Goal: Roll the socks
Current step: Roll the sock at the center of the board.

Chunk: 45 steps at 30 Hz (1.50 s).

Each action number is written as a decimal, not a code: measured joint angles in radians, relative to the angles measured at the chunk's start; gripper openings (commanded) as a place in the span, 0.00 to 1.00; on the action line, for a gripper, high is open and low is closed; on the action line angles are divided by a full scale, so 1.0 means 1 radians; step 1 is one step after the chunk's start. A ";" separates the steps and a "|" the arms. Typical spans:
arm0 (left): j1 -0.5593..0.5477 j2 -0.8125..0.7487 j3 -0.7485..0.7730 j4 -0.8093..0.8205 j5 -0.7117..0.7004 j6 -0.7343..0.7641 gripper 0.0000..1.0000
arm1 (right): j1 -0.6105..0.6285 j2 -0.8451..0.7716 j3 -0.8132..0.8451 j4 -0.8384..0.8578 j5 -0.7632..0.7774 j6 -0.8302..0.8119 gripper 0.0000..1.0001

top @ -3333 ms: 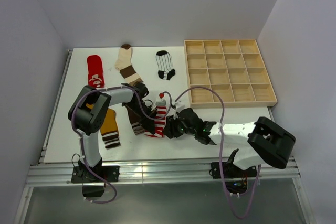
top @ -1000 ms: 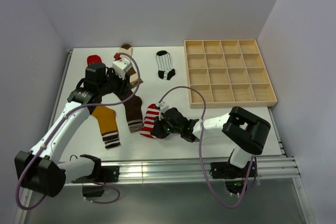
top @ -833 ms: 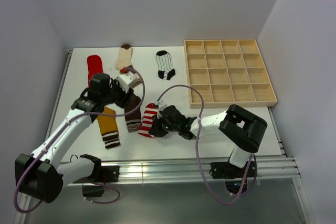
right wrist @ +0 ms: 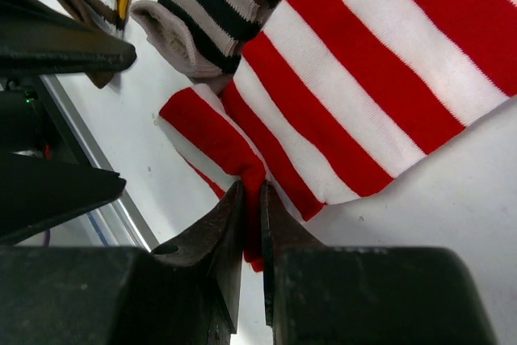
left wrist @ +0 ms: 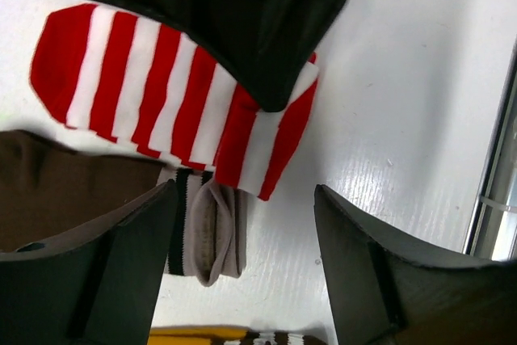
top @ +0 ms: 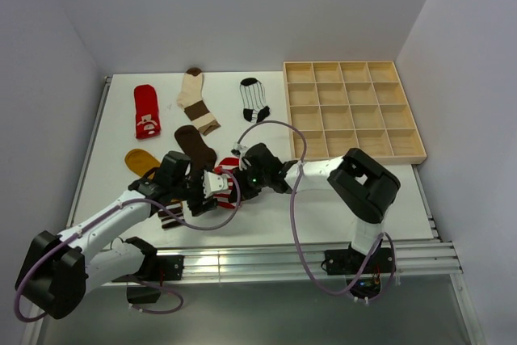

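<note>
The red-white striped sock [top: 229, 177] [left wrist: 153, 90] lies at mid-table. My right gripper [top: 242, 181] [right wrist: 254, 209] is shut on a pinched fold at its cuff edge [right wrist: 230, 147]. My left gripper [top: 208, 192] [left wrist: 242, 260] hovers open just near of that cuff, its fingers [left wrist: 97, 272] on either side of the dark brown sock's cuff and bare table. The dark brown sock [top: 194, 145] lies beside it, its striped cuff [left wrist: 202, 228] [right wrist: 190, 18] touching the striped sock. The left arm partly hides the mustard sock [top: 140, 161]. Farther back lie the red [top: 146, 111], cream-and-brown [top: 196, 98] and white black-striped [top: 254, 101] socks.
A wooden tray [top: 352, 155] of compartments stands at the back right. The table's near edge rail [left wrist: 493, 191] runs on the near side of my left gripper. The right arm's cable [top: 292, 208] loops over the near table.
My left arm has swung from the far socks down to the striped sock's near end and opened its jaws. The right gripper, now shut on the striped sock, has shifted slightly left.
</note>
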 measured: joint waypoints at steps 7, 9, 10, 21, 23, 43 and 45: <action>-0.027 0.013 -0.056 0.066 0.004 0.042 0.68 | -0.032 0.040 0.058 -0.070 -0.072 -0.018 0.00; -0.057 0.013 -0.072 0.090 -0.014 0.042 0.66 | -0.040 0.047 0.069 -0.087 -0.089 -0.020 0.00; -0.073 0.014 -0.078 0.100 -0.023 0.041 0.66 | -0.043 0.047 0.071 -0.092 -0.091 -0.021 0.00; -0.209 0.027 -0.134 0.272 -0.195 0.018 0.65 | -0.055 0.058 0.101 -0.155 -0.117 -0.045 0.00; -0.227 0.030 -0.140 0.299 -0.227 0.014 0.65 | -0.056 0.063 0.109 -0.165 -0.124 -0.047 0.00; -0.293 0.101 -0.162 0.377 -0.300 0.018 0.67 | -0.058 0.094 0.187 -0.282 -0.146 -0.112 0.00; -0.294 0.115 -0.162 0.383 -0.300 0.018 0.67 | -0.058 0.098 0.193 -0.291 -0.150 -0.119 0.00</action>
